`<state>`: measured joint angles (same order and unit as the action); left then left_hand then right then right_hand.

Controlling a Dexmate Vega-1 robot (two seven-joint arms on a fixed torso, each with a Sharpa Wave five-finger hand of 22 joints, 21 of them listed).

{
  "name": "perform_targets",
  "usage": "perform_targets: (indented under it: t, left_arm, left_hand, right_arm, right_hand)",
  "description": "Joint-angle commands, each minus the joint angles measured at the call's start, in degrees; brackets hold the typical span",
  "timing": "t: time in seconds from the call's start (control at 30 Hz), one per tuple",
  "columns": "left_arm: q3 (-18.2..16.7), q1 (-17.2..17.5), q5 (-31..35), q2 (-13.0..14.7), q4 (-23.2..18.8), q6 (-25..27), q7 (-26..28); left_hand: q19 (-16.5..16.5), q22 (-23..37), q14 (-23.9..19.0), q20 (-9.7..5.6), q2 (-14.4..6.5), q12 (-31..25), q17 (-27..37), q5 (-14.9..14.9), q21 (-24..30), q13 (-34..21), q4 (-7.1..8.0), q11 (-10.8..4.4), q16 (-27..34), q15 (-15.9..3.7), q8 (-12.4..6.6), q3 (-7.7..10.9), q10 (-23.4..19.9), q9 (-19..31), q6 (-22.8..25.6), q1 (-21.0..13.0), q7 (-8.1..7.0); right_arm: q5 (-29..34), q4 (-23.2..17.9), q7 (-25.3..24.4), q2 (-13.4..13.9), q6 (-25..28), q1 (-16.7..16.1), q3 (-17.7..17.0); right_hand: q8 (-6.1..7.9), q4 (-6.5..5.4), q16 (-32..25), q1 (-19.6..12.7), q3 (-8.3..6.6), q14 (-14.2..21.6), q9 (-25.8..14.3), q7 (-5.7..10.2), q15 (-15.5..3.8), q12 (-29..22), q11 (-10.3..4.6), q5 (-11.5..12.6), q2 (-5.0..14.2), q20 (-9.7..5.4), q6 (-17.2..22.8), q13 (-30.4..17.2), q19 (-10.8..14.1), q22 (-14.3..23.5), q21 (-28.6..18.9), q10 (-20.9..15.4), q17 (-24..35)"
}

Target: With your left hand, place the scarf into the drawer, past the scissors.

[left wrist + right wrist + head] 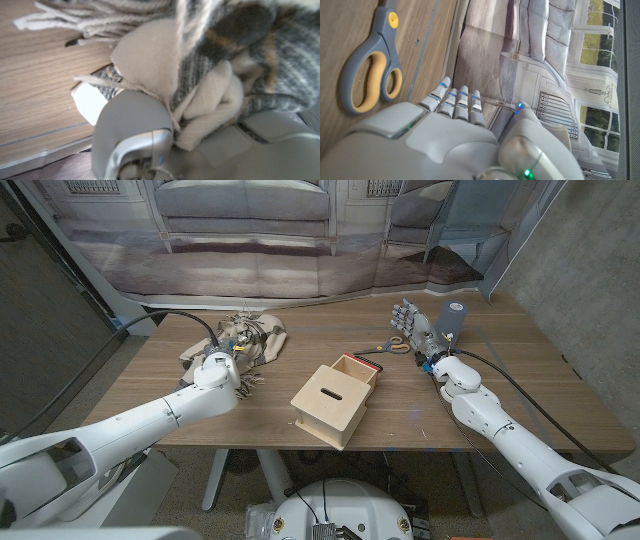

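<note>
I'm at the grasp step. Wooden tabletop [480, 370] carries a light plywood drawer box [336, 402], drawer slid open on its far side. Beige-and-grey fringed woollen scarf [240, 340] lies bunched well left of the box; my left hand [226, 365] is buried in it, fingers closed on fabric by the wrist view. Right hand [412, 320] idle, fingers apart, beyond the box w/ grey-and-yellow scissors [392, 347] just beside it. Next: lift, carry across to the drawer.

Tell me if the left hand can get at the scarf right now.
Probably yes. The left hand is already at the scarf, and the wrist view shows its fingers against the fabric, with some of it between them.
</note>
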<state>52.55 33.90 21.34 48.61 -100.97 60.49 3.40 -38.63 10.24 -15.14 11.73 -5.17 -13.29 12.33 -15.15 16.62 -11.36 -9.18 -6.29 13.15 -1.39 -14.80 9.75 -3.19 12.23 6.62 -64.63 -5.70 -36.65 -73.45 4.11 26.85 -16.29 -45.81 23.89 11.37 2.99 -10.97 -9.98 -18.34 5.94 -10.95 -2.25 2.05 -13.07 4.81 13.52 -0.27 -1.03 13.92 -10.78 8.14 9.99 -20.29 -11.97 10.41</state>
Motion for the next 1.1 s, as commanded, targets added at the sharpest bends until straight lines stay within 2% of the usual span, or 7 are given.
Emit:
perform_targets:
  t: [0.03, 0.2, 0.37, 0.57, 0.63, 0.77, 1.1]
  left_arm:
    - [-1.64, 1.66, 0.00, -1.26, 0.15, -1.49, 4.83]
    - [-1.46, 1.61, 0.13, -1.55, 0.08, -0.67, 4.79]
    - [-2.28, 2.58, 0.00, -1.27, -0.37, -1.22, 6.19]
    - [-3.07, 3.31, 0.02, -1.70, -0.73, 0.10, 7.85]
    - [-3.72, 4.00, 0.05, -1.95, -0.84, 0.07, 9.34]
    - [-5.31, 5.05, -0.52, -2.61, -1.14, 0.25, 11.61]
    - [-6.22, 5.58, -0.60, -3.30, -1.34, 0.09, 14.63]
  left_hand:
    - [-4.87, 0.13, -4.23, -1.12, -1.14, -1.72, 0.79, 3.16, 1.21, -0.39, -0.45, -1.02, 1.14, -2.26, -1.29, 2.75, -5.94, 0.39, 4.54, -5.21, 0.78]
    - [-7.81, 0.20, -8.78, -3.36, -1.90, -3.46, 1.34, 4.68, 1.60, -0.75, 0.03, -1.49, 2.30, -3.94, -3.42, 4.60, -13.08, 0.90, 11.05, -8.84, 0.75]
    - [-9.81, 0.26, -11.61, -5.28, -2.17, -4.24, 1.79, 4.81, 2.13, -1.01, 0.18, -1.91, 3.09, -4.96, -4.99, 5.50, -16.62, 1.32, 15.42, -10.36, 0.71]
    - [-15.80, 0.33, -18.42, -9.42, -2.22, -5.62, 3.70, 4.82, 4.31, -2.29, 0.55, -1.91, 5.54, -6.95, -7.70, 6.87, -22.60, 2.48, 22.02, -12.24, 0.86]
    - [-17.49, 0.33, -20.48, -10.87, -2.46, -6.17, 4.72, 4.66, 5.05, -2.88, 0.31, -1.75, 6.35, -7.73, -9.32, 7.79, -24.99, 2.97, 25.70, -13.56, 1.52]
    - [-19.17, 0.28, -22.69, -12.28, -2.65, -6.75, 6.18, 4.48, 5.87, -3.70, 0.20, -2.40, 7.14, -8.31, -11.68, 9.01, -27.78, 4.01, 30.13, -15.16, 2.77]
    - [-22.10, 0.30, -28.20, -15.23, -2.71, -7.49, 8.86, 4.18, 7.66, -5.15, 0.22, -2.27, 8.86, -9.46, -16.02, 10.81, -32.10, 6.40, 36.61, -17.35, 4.49]
  right_arm:
    - [-0.23, -0.29, -0.11, 0.17, 0.08, -0.20, -0.29]
    - [-0.32, -0.41, -0.09, 0.13, 0.11, -0.36, -0.26]
    - [-0.16, -0.35, 0.14, 0.17, 0.05, -0.33, -0.08]
    - [-0.21, -0.17, 0.17, -0.03, 0.07, -0.07, -0.05]
    - [-0.09, 0.03, 0.32, -0.07, 0.04, 0.17, 0.06]
    - [-0.20, 0.52, 0.64, -0.35, 0.00, 0.53, 0.16]
    - [-0.39, 1.57, 1.23, -0.74, -0.17, 1.03, 0.24]
  right_hand:
    - [0.02, 0.20, 0.07, -0.30, -0.18, 0.37, -0.18, 0.07, -0.01, 0.17, 0.04, -0.30, 0.12, 0.24, 0.09, -0.16, 0.55, 0.32, 0.21, -0.48, 0.13]
    - [0.05, 0.21, 0.07, -0.28, -0.16, 0.40, -0.19, 0.12, -0.05, 0.18, 0.05, -0.30, 0.14, 0.27, 0.16, -0.16, 0.56, 0.32, 0.29, -0.47, 0.14]
    - [0.04, 0.23, 0.05, -0.28, -0.14, 0.45, -0.19, 0.08, -0.05, 0.20, -0.05, -0.30, 0.16, 0.30, 0.13, -0.16, 0.59, 0.33, 0.37, -0.45, 0.14]
    - [0.04, 0.24, 0.06, -0.26, -0.12, 0.45, -0.19, 0.10, -0.04, 0.20, 0.00, -0.31, 0.17, 0.33, 0.13, -0.17, 0.62, 0.33, 0.45, -0.46, 0.14]
    - [0.03, 0.25, 0.06, -0.26, -0.11, 0.45, -0.19, 0.10, -0.01, 0.20, 0.00, -0.31, 0.18, 0.33, 0.12, -0.17, 0.62, 0.33, 0.49, -0.47, 0.14]
    - [0.03, 0.26, 0.06, -0.25, -0.10, 0.49, -0.19, 0.14, -0.03, 0.20, -0.01, -0.31, 0.19, 0.34, 0.11, -0.17, 0.65, 0.33, 0.57, -0.48, 0.14]
    - [0.03, 0.29, 0.07, -0.24, -0.07, 0.48, -0.19, 0.12, 0.00, 0.20, -0.02, -0.32, 0.22, 0.30, 0.11, -0.17, 0.71, 0.34, 0.70, -0.51, 0.14]
